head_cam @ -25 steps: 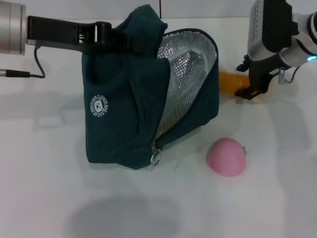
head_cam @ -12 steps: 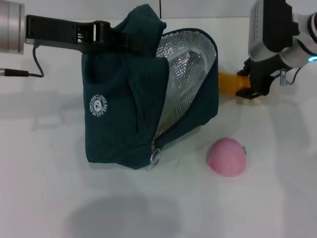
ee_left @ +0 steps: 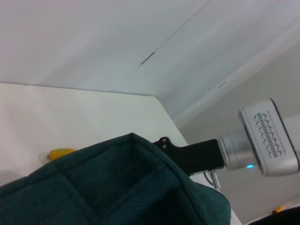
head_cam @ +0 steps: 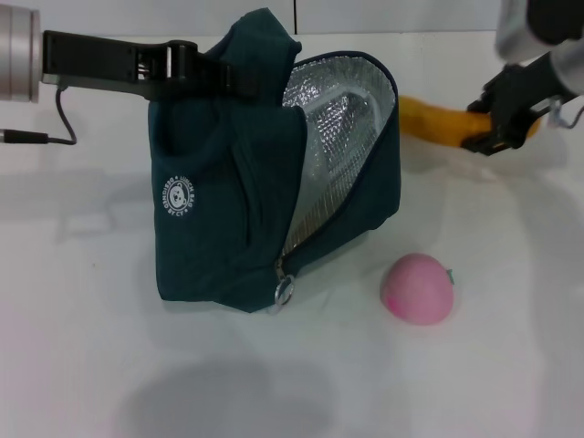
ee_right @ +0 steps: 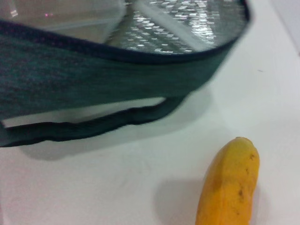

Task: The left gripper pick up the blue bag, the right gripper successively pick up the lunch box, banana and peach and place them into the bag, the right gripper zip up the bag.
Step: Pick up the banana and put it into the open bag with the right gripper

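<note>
The blue bag (head_cam: 237, 210) stands upright on the white table, its mouth open and the foil lining showing. My left gripper (head_cam: 212, 75) is shut on the fabric at its top. Inside the bag, the clear lunch box (ee_right: 65, 14) lies against the foil. To the right of the bag's mouth, my right gripper (head_cam: 486, 123) is shut on the banana (head_cam: 436, 123) and holds it just off the table. The banana (ee_right: 229, 183) hangs beside the bag's loose handle (ee_right: 103, 124). The pink peach (head_cam: 418, 288) rests on the table in front of the bag, to its right.
A black cable (head_cam: 55, 128) trails from my left arm across the table at the far left. The bag's metal zip pull (head_cam: 286, 292) hangs at the bottom of the opening. The right arm's silver section (ee_left: 262, 140) shows beyond the bag's top.
My right gripper has moved up and to the right with the banana in it, so more of the banana shows. The bag, left gripper and peach have stayed put.
</note>
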